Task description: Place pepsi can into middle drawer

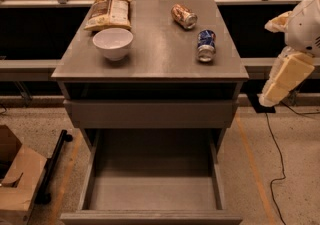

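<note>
The pepsi can (205, 45), dark blue with silver ends, lies on its side on the right part of the cabinet top (160, 61), one silver end facing me. The middle drawer (152, 189) is pulled out below, a long grey tray with low walls and nothing in it. My white arm and its open gripper, with cream fingers, show at the right edge, beside the cabinet and apart from the can.
A copper-brown can (184, 16) lies at the back of the top. A white bowl (113, 43) and a snack bag (109, 13) sit on the left. A closed drawer with a taller front (150, 114) is above the open one. A cardboard box (17, 179) and a cable (277, 169) are on the floor.
</note>
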Robot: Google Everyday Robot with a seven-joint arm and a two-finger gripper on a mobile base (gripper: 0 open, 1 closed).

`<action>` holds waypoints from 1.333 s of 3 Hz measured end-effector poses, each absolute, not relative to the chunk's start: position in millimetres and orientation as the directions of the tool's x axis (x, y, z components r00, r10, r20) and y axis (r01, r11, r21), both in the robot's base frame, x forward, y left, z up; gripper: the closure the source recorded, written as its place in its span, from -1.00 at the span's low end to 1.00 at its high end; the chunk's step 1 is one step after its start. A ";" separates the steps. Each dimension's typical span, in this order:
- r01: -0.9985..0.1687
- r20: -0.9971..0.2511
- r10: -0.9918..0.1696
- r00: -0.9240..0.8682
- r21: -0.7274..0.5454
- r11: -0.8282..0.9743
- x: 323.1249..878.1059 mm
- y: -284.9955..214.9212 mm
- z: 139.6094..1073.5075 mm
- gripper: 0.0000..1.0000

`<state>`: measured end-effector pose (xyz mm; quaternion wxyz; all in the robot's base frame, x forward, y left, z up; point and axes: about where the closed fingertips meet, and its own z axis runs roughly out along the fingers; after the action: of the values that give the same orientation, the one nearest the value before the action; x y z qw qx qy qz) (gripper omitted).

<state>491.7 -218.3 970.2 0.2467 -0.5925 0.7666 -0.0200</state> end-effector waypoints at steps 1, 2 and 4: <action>-0.865 -0.413 -0.890 -0.193 -0.356 0.353 518.2 -206.7 969.6 -1.00; -0.830 -0.521 -0.828 -0.209 -0.353 0.431 570.5 -190.6 964.9 -1.00; -0.779 -0.619 -0.741 -0.261 -0.318 0.540 632.2 -188.6 949.4 -1.00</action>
<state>632.2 -188.6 949.4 0.3747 -0.4788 0.7935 0.0255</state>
